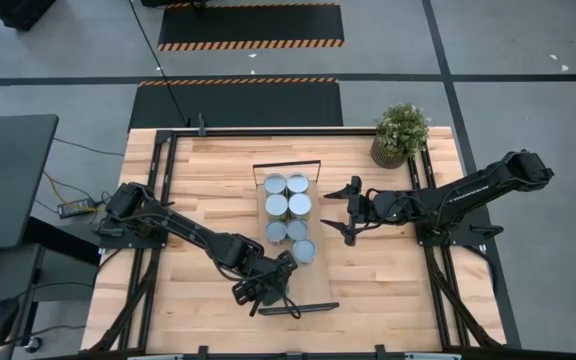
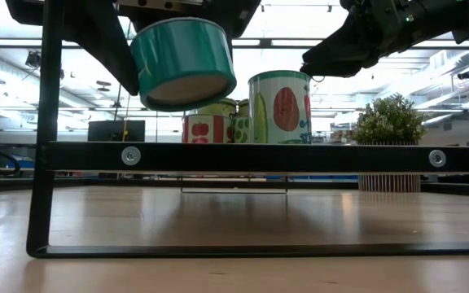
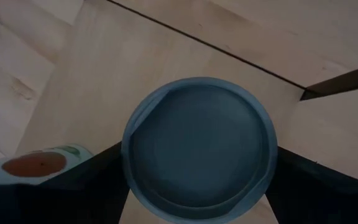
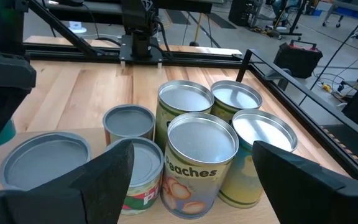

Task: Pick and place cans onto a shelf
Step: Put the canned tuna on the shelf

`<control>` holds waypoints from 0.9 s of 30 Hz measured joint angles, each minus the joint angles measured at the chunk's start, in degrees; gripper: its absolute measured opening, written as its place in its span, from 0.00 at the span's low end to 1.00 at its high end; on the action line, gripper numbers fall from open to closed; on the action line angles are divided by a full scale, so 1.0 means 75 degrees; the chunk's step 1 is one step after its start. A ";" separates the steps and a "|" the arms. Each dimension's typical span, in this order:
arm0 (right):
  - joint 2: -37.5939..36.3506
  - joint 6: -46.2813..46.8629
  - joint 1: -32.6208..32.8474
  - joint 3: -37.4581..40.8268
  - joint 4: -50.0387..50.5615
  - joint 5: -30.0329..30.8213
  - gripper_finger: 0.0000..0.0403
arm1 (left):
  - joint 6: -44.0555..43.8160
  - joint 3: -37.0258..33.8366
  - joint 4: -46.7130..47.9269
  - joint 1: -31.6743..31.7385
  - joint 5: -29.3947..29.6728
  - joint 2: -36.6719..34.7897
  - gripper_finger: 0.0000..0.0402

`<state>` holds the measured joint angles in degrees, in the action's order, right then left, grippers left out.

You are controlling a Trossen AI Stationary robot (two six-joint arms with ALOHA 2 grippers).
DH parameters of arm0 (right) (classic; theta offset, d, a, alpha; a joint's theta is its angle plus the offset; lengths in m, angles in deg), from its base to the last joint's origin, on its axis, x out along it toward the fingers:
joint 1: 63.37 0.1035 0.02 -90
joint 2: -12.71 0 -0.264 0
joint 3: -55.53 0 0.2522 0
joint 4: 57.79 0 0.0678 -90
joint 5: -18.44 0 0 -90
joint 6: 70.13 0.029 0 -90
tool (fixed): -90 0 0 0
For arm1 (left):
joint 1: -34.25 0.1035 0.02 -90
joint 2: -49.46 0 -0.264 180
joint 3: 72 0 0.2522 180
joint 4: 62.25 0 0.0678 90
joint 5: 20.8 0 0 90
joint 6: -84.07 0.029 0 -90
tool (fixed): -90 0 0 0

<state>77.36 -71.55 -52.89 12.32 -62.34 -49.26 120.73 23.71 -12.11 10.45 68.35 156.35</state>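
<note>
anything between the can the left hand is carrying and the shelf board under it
Nothing visible. The left hand holds the teal can tilted in the air above the shelf, and the low view shows only open gap beneath it. The standing cans sit farther along the board. The right hand hangs open beside them.

Bright overhead lighting, soft shadows, left wrist view blurred

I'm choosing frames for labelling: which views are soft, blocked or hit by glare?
Low view: the held can is close and soft, and bright ceiling lights flare behind it. Left wrist view: that can's top fills the picture, slightly blurred. Right wrist view: sheen on the can tops. High view: evenly lit and sharp.
</note>
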 joint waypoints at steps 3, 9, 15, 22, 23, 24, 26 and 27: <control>0.0000 -0.0008 0.0000 0.0000 0.0000 0.0000 0.83 | -0.0003 0.0000 0.0000 0.0000 0.0081 0.0000 0.79; 0.0000 -0.0008 0.0000 0.0000 0.0000 0.0003 0.83 | 0.0003 0.0000 0.0002 -0.0002 0.0536 0.0000 0.79; 0.0000 -0.0008 -0.0001 0.0000 0.0000 0.0004 0.83 | -0.0124 0.0000 -0.0026 0.0000 0.0992 0.0000 0.79; 0.0000 -0.0008 -0.0003 0.0000 -0.0001 0.0006 0.83 | -0.0351 0.0000 -0.0025 -0.0003 0.0995 0.0000 0.79; 0.0000 -0.0008 -0.0001 0.0000 -0.0002 0.0006 0.83 | -0.0358 0.0000 -0.0026 -0.0003 0.0995 0.0000 0.79; 0.0000 -0.0008 -0.0001 0.0000 0.0000 0.0007 0.83 | -0.0352 0.0000 -0.0026 -0.0003 0.0997 0.0000 0.79; 0.0000 -0.0008 0.0000 0.0000 -0.0002 0.0008 0.83 | -0.0230 0.0000 -0.0037 -0.0003 0.0995 0.0000 0.79; 0.0000 -0.0008 0.0000 0.0000 -0.0003 0.0006 0.83 | -0.0152 0.0000 -0.0063 -0.0003 0.0995 0.0000 0.79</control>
<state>77.36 -71.61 -52.89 12.32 -62.36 -49.21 119.59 23.71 -12.58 10.43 75.82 156.35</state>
